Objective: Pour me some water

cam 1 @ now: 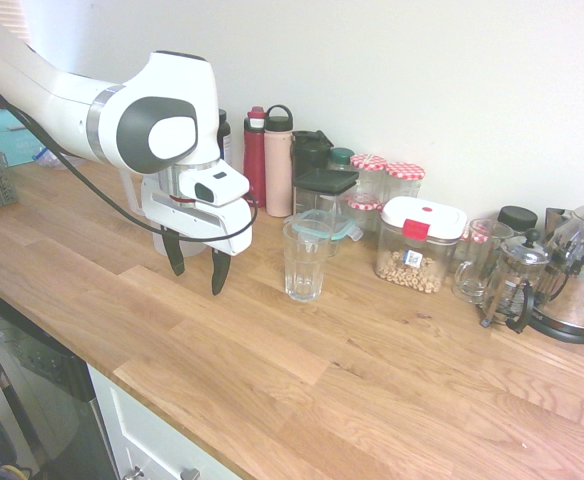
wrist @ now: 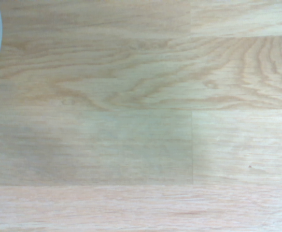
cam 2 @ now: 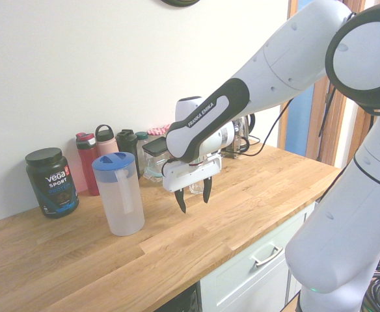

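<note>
The pincer (cam 2: 192,198) hangs wide and empty near the blue-lidded pitcher.

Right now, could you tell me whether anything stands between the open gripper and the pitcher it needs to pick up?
Nothing visible does. The gripper hangs open above bare worktop, and the pitcher with the blue lid stands apart beside it with only wood between them. The drinking glass stands on the gripper's other side, also unobstructed.

Smooth matt wooden worktop (cam 1: 302,370), clear glass tumbler (cam 1: 304,262), frosted plastic jug (cam 2: 120,195)
</note>
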Available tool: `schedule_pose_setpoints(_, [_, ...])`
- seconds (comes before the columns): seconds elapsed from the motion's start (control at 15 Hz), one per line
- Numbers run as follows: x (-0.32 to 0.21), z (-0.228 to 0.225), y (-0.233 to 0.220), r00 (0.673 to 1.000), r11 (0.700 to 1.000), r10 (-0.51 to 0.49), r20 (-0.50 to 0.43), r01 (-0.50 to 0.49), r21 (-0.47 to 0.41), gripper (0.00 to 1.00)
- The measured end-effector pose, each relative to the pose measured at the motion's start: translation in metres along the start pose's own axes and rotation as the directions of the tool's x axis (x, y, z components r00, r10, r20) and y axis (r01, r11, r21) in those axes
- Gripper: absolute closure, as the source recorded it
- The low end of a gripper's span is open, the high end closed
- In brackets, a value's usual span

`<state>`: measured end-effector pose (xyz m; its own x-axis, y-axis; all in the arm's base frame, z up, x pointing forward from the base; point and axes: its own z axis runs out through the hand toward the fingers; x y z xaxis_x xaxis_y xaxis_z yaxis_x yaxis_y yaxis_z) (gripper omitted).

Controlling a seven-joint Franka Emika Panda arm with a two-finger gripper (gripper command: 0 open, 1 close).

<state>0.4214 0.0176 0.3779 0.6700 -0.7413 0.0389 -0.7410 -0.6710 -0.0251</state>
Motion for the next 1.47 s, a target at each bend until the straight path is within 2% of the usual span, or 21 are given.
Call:
schedule_pose_setpoints(0.27, [-0.008, -0.007, -0.006, 1.000, 1.000, 0.003, -0.005, -0.002, 0.013, 0.00])
schedule_pose_setpoints(0.47, [-0.051, -0.043, -0.019, 0.999, 0.999, 0.015, -0.037, -0.014, 0.039, 0.00])
schedule_pose_setpoints(0.67, [-0.113, -0.086, -0.038, 0.989, 0.994, 0.052, -0.137, -0.037, 0.106, 0.00])
schedule_pose_setpoints(0.93, [-0.180, -0.101, -0.079, 0.956, 0.981, 0.079, -0.283, -0.024, 0.192, 0.00])
schedule_pose_setpoints(1.2, [-0.195, -0.111, -0.123, 0.934, 0.963, 0.124, -0.336, -0.032, 0.268, 0.00])
schedule_pose_setpoints(1.27, [-0.190, -0.112, -0.134, 0.930, 0.960, 0.132, -0.342, -0.034, 0.278, 1.00])
schedule_pose_setpoints(1.47, [-0.168, -0.105, -0.158, 0.922, 0.958, 0.156, -0.355, -0.053, 0.282, 1.00])
